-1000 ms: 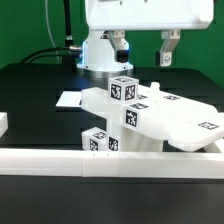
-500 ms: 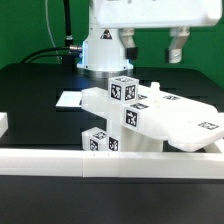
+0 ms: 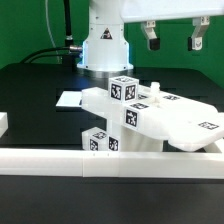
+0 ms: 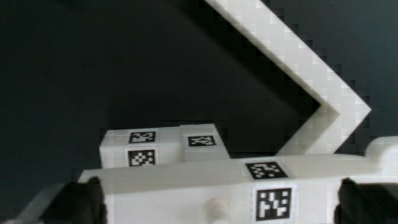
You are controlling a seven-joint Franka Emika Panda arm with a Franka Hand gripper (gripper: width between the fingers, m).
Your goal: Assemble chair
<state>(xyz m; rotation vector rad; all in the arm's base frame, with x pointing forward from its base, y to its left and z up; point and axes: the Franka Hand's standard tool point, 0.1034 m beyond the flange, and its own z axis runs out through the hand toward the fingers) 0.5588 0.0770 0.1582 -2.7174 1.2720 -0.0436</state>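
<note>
**Fingers wide and empty above the chair**

Raised high over the chair (image 3: 145,118), toward the exterior view's right: the fingers (image 3: 173,37), spread wide, gripping nothing, well apart from every part below.

On the black worktop (image 3: 30,85), pressed up against the long white border rail (image 3: 110,164): the chair, a cluster of white blocky parts already joined. Topmost on it, a cube end (image 3: 123,89) with a black-and-white tag on its face. Lower on the chair, toward the exterior view's left and just behind the rail, a second tagged cube (image 3: 98,141). On the chair's other side, toward the exterior view's right, a broad flat slab (image 3: 195,125), tilted, with one tag near its outer edge. Behind the chair, flat on the worktop, a thin white sheet (image 3: 70,99). Beyond that, the arm's white base (image 3: 104,48).

In the wrist view: the chair's tagged cubes (image 4: 160,145) and a tagged slab edge (image 4: 214,180) seen from above, beside the rail's angled corner (image 4: 320,95) on the dark worktop.
</note>
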